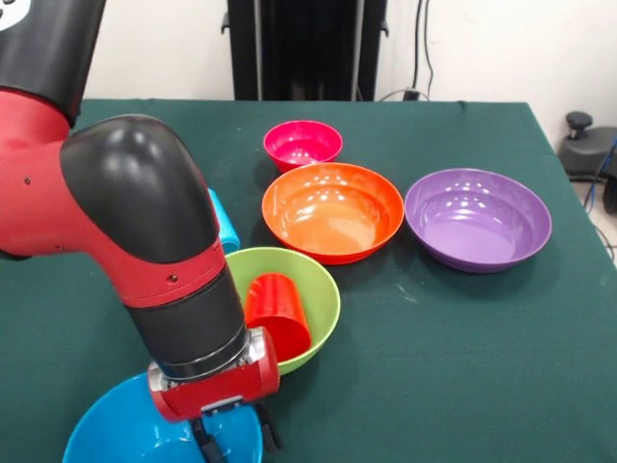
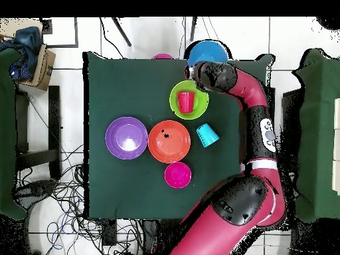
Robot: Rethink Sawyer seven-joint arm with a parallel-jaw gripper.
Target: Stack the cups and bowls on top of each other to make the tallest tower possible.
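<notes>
Green-clothed counter (image 1: 463,347) with bowls and a cup

Around the orange bowl (image 1: 333,210): purple bowl (image 1: 477,218) beside it, small pink bowl (image 1: 303,144) behind, lime green bowl (image 1: 289,299) in front, blue bowl (image 1: 125,429) at the counter's edge, light blue cup (image 2: 207,135) on its side.

Arm (image 1: 106,212): glossy red shells with black sections between them.
Elbow joint (image 1: 135,183): large rounded black cap, smooth and shiny.
Wrist (image 1: 193,333): black cylinder ending in a thin silver ring, then a red block.
Screws: small dark dots along the red casing.
Gripper (image 1: 236,434): dark fingers below the red block.
Overhead markings: white patch with dark marks on a black link (image 2: 267,133).
</notes>
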